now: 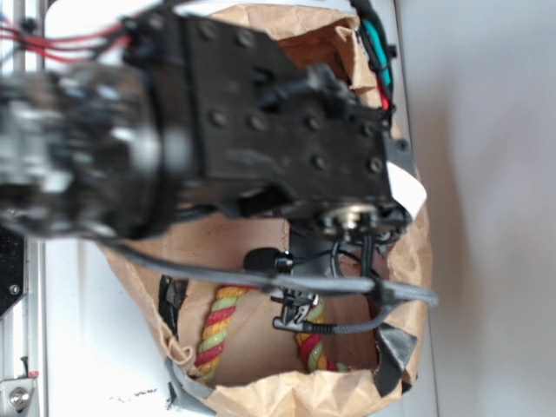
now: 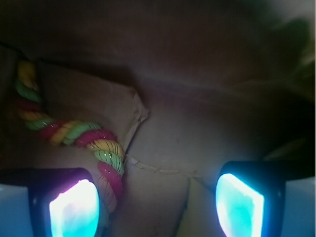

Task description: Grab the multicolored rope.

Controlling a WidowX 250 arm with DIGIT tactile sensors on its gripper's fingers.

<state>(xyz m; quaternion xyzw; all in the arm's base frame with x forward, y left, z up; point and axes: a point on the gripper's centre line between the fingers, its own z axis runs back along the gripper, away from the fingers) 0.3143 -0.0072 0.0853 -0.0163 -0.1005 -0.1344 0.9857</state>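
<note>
In the exterior view the robot arm (image 1: pixel 252 130) fills the upper half of the picture, black and partly blurred, reaching down into a brown paper bag (image 1: pixel 287 395) whose torn rim curls around it. The bag stands on a white table (image 1: pixel 87 347). Inside the bag, on its brown floor, lies the multicolored rope (image 1: pixel 217 326), a thick twist of red, yellow and light-green strands; one stretch runs along the bag's left wall and another stretch shows further right, below the arm's lower parts. A grey cable (image 1: pixel 347 285) crosses in front of the rope from left to right. Strips of dark tape (image 1: pixel 395 352) patch the bag's lower right corner. The gripper itself is hidden behind the arm's body in this view. In the wrist view the gripper (image 2: pixel 158 205) looks down into the dim bag, and its two fingers (image 2: pixel 74 210) glow blue-white at the bottom corners, standing wide apart with nothing between them. The rope (image 2: pixel 74 133) curves from the upper left along the bag's wall, then bends down toward the left finger, its end lying just beside that finger's inner edge. Whether the two touch cannot be told. A folded paper flap (image 2: pixel 131 111) lies behind the rope's bend.
</note>
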